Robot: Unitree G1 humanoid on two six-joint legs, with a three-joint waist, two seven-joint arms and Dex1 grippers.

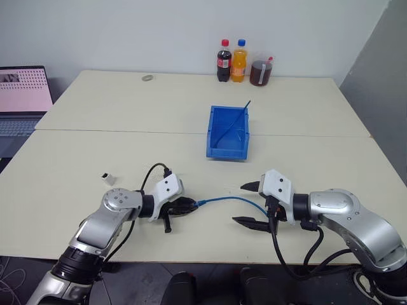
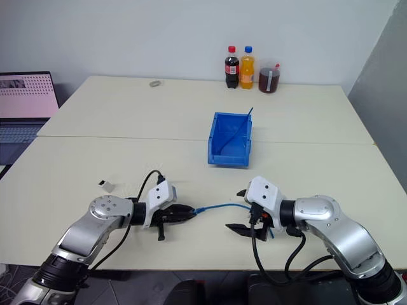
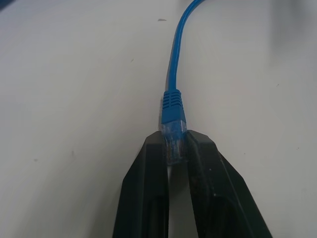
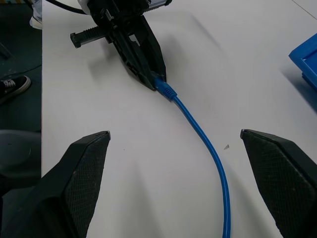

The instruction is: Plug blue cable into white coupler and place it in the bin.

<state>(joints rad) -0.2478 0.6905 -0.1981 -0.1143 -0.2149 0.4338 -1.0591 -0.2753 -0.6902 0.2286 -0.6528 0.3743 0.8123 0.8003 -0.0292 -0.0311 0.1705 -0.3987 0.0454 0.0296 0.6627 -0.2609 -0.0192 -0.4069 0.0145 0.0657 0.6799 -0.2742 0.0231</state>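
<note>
The blue cable [image 1: 229, 199] lies on the table between my two grippers. My left gripper [image 3: 173, 144] is shut on the cable's clear plug [image 3: 173, 131], with the cable running away from the fingertips. My right gripper [image 4: 174, 134] stands open, one finger on each side of the cable's middle stretch and not touching it. The white coupler [image 1: 108, 178] sits alone on the table, to the left of my left arm. The blue bin [image 1: 226, 152] stands farther back near the table's middle, with a thin blue strand [image 1: 245, 109] leaning out over its right rim.
Two bottles [image 1: 224, 61] and a cup of dark drink [image 1: 261, 70] stand at the table's far edge. A small ring-like object [image 1: 147, 78] lies at the back left. An open laptop [image 1: 22, 95] sits beyond the table's left side.
</note>
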